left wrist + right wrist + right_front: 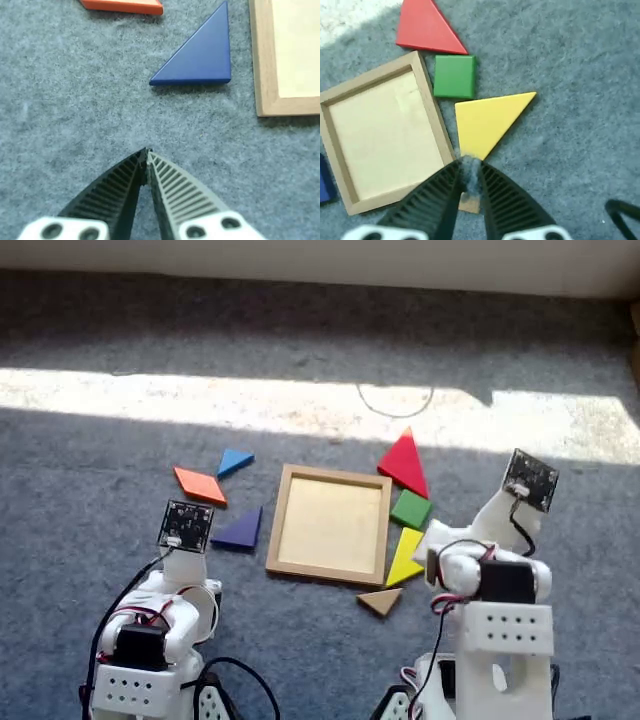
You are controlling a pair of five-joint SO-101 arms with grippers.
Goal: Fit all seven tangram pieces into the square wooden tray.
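Got the square wooden tray (276, 525) flat on the grey carpet (90, 530) between the two arms, with nothing in it. Counted seven pieces, all out on the carpet: five triangles, one square, one parallelogram.

Over on the left arm's side, three: dark blue triangle (242, 531) near the tray rim, orange parallelogram (200, 485) and small light blue triangle (234, 461) further up.

On the right arm's side, four: red triangle (404, 462) at the tray's far corner, green square (411, 509) just beside the rim, yellow triangle (405, 555) below that, and small tan triangle (380, 601) by the near corner.

Left gripper (147, 155): pinched together on nothing, above bare carpet short of the dark blue triangle. Right gripper (468, 162): jaws just a crack apart, nothing held, tips over the yellow triangle's point right by the tray edge.

Also spotted a thin cable loop (395, 400) in the sunlit strip beyond, well apart from everything.
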